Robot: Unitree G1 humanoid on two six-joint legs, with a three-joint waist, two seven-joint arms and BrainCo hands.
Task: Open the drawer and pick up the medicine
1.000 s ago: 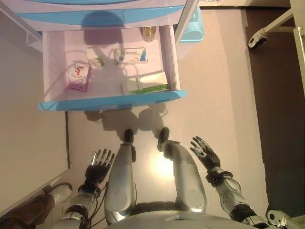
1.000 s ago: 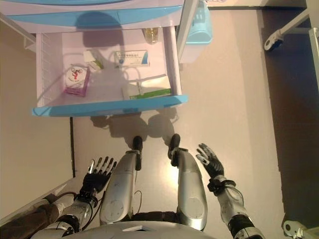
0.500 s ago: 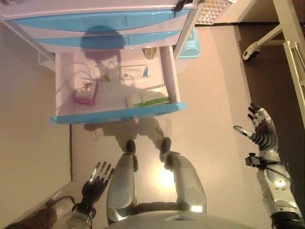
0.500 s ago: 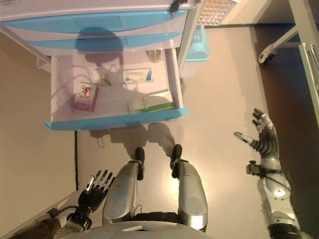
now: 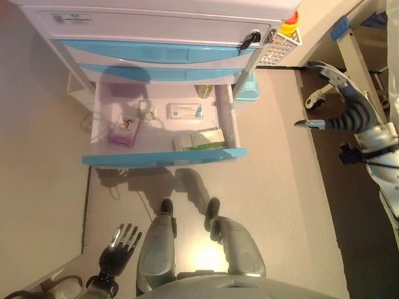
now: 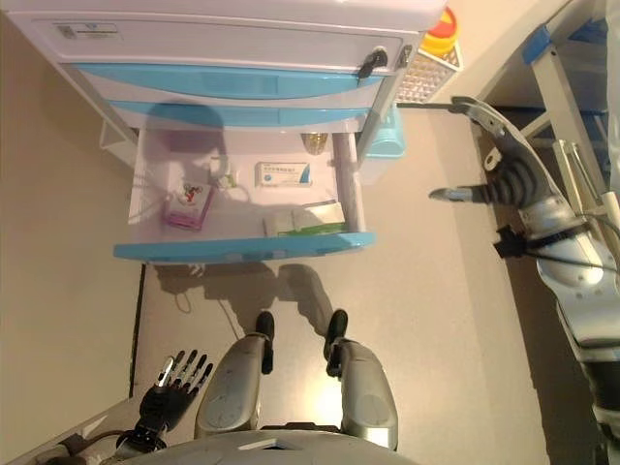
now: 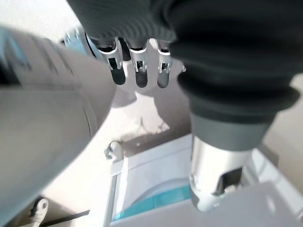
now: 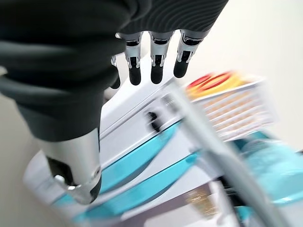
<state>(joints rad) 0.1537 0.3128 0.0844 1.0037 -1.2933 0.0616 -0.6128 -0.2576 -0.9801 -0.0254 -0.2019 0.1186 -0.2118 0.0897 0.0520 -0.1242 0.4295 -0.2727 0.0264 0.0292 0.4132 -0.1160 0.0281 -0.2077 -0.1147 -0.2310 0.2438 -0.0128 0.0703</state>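
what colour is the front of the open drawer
Light blue; the drawer front shows best in the left eye view.

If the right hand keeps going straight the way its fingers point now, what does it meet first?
Probably the cabinet's upper right corner, near the mesh basket. The right hand is raised beside the cabinet, fingers open, pointing toward its closed upper drawers, not the open drawer. Depth is unclear.

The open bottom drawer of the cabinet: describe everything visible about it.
The open pale lilac plastic drawer with a light blue front is the lowest of the cabinet's drawers, pulled out over the floor. Inside lie a pink box, a white box with blue print, a white and green box by the front, a small item and a yellowish bottle at the back. Neither robot hand touches it.
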